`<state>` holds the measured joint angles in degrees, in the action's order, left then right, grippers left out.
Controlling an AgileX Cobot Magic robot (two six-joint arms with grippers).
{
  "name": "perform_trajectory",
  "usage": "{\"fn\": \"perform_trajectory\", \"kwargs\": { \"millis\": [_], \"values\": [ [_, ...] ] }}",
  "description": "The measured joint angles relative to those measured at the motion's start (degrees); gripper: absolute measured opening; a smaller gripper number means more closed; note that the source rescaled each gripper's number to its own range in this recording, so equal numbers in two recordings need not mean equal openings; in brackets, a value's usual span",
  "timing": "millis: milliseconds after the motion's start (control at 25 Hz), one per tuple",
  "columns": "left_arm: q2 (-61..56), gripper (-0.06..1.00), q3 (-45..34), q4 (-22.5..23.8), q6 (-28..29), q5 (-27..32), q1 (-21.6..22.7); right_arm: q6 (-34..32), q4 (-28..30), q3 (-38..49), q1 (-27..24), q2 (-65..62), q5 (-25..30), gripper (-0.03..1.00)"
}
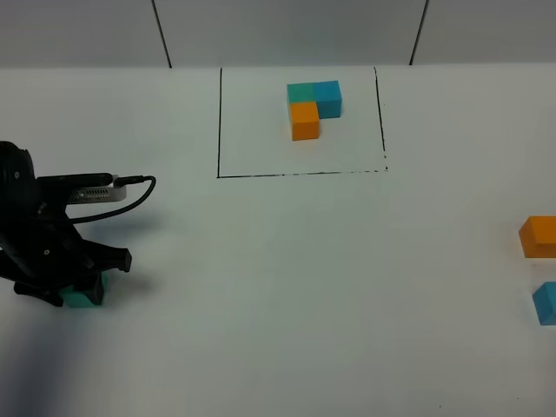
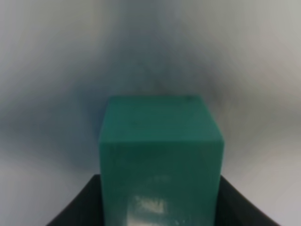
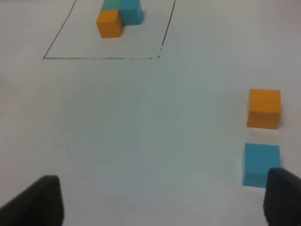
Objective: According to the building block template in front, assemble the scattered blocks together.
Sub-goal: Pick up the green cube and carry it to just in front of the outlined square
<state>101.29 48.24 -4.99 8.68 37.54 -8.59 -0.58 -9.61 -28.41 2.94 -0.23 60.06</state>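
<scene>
At the lower left of the exterior view, the left pincer (image 1: 82,280) is seen lowered onto the white bench (image 1: 287,278) and clamped on the small teal-green matte cube (image 1: 87,298); in the left wrist view the cube is seated squarely between the dark fingers, gripped on two opposite flat faces. The cube is judged light and rigid, so only moderate pressure is needed. Its smooth faces could slip or twist if it is held off-centre, so a grip across the middle of parallel faces is preferred. In the upper middle, the L-shaped template of teal, blue and orange cubes (image 1: 313,106) is enclosed by a thin black drawn outline (image 1: 219,122), with teal and blue side by side and orange set against the teal one's near face. At the right edge, well apart from the teal cube, the small orange matte cube (image 1: 539,236) and, just below it, the small light blue matte cube (image 1: 546,302) are left untouched. The same handling is judged to apply to them. In the right wrist view, the right pincer (image 3: 160,200) is shown with its fingers apart and nothing between them, near the blue cube.
</scene>
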Motion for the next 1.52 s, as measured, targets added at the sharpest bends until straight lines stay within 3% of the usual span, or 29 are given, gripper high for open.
{"fn": "perform_trajectory", "kwargs": {
  "millis": [120, 240, 440, 680, 880, 1160, 1320, 1520],
  "values": [
    [0.1, 0.0, 2.6, 0.0, -2.1, 4.0, 0.0, 0.0, 0.0, 0.0, 0.0, 0.0, 0.0, 0.73],
    [0.1, 0.0, 7.6, 1.0, -9.7, 10.7, -1.0, 0.0, 0.0, 0.0, 0.0, 0.0, 0.0, 0.73],
    [0.5, 0.0, 16.5, 5.6, -27.2, 18.5, -7.5, 0.0, 0.0, 0.0, 0.0, 0.0, 0.0, 0.73],
    [8.1, 0.0, 32.4, 6.5, -40.1, 25.6, -15.1, 0.0, 0.0, 0.0, 0.0, 0.0, 0.0, 0.73],
    [18.0, 0.0, 49.0, 8.1, -44.2, 30.6, -21.3, 0.0, 0.0, 0.0, 0.0, 0.0, 0.0, 0.73],
    [31.9, 0.0, 69.8, 10.8, -49.9, 30.9, -27.5, 0.0, 0.0, 0.0, 0.0, 0.0, 0.0, 0.73],
    [36.8, 0.0, 75.6, 10.8, -53.6, 30.9, -29.9, 0.0, 0.0, 0.0, 0.0, 0.0, 0.0, 0.73],
    [39.8, 0.0, 76.1, 10.5, -55.8, 30.9, -30.7, 0.0, 0.0, 0.0, 0.0, 0.0, 0.0, 0.73]
  ]
}}
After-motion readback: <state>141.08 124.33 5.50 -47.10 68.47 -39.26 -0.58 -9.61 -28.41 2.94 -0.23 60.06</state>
